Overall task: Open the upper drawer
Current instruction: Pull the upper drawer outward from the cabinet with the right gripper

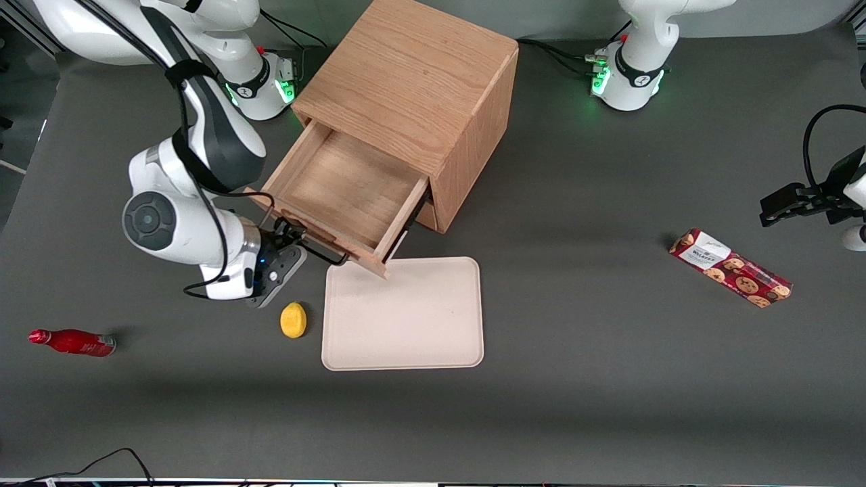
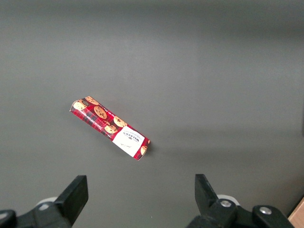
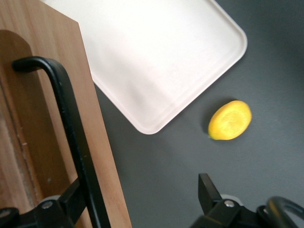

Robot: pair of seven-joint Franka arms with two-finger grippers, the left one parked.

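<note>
Upper drawer (image 1: 342,196) sticks far out of the oak cabinet (image 1: 413,81), over the tray (image 1: 406,318). Gripper (image 1: 298,238) sits wide open around the black handle (image 3: 71,128), maybe not touching. Pull away slowly, straight back.

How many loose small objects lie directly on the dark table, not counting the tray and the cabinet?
3. A lemon lies beside the tray, near the tool at the upper drawer. A red bottle lies toward the working arm's end, a cookie packet toward the parked arm's.
</note>
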